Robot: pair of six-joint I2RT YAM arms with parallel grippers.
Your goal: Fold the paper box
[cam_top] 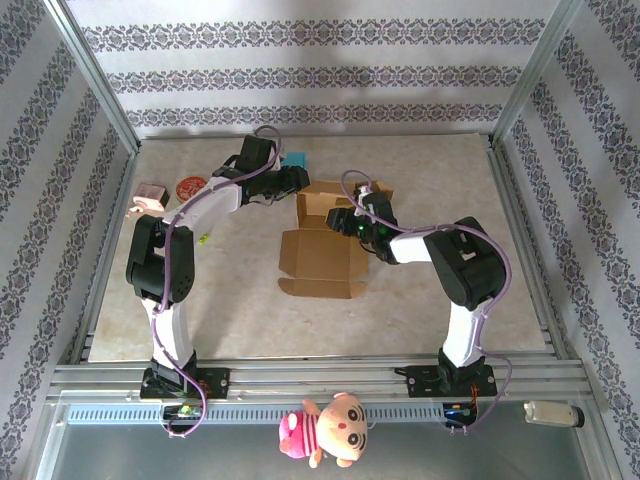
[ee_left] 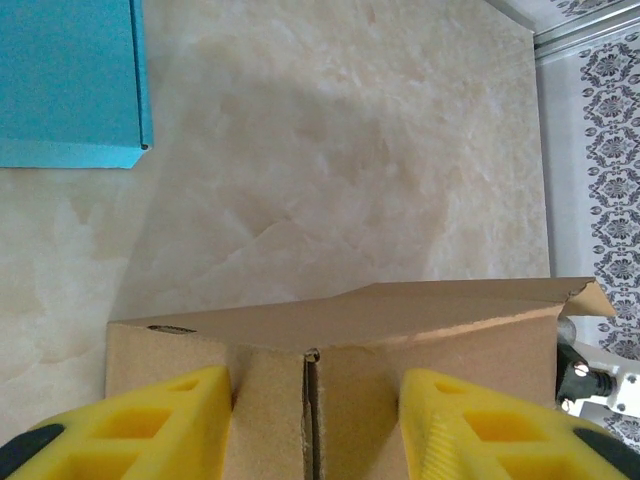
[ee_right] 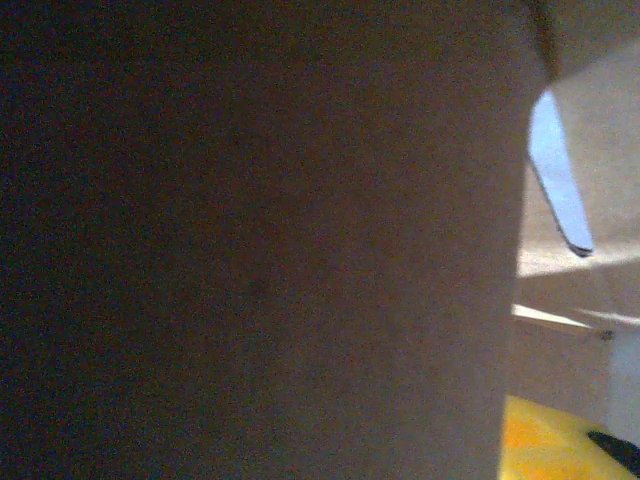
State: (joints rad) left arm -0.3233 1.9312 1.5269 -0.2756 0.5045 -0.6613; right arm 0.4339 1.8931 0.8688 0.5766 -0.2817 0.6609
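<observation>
- The paper box sits mid-tabletop, between the two arms. Its far half stands up as walls, and its near flaps lie flat towards the arm bases.
- The left hand is at the far-left wall. Its yellow fingers are spread partway, with a cardboard panel and its seam between them. I can't tell whether they pinch it or merely straddle it.
- The right hand is pushed up against the right side. In its own wrist view there is dark cardboard right at the lens and a sliver of yellow finger. I can't tell whether it is open or gripping.
- Judged risk: with that camera smothered, the right hand works nearly blind and could crease a wall off its score line.
- If the two hands push unevenly, the light box could skid or twist on the smooth stone-look surface.
- A standing wall that is let go before it locks may spring back flat.
- The teal box lies just beyond the left hand, so a swing that way could knock it.
</observation>
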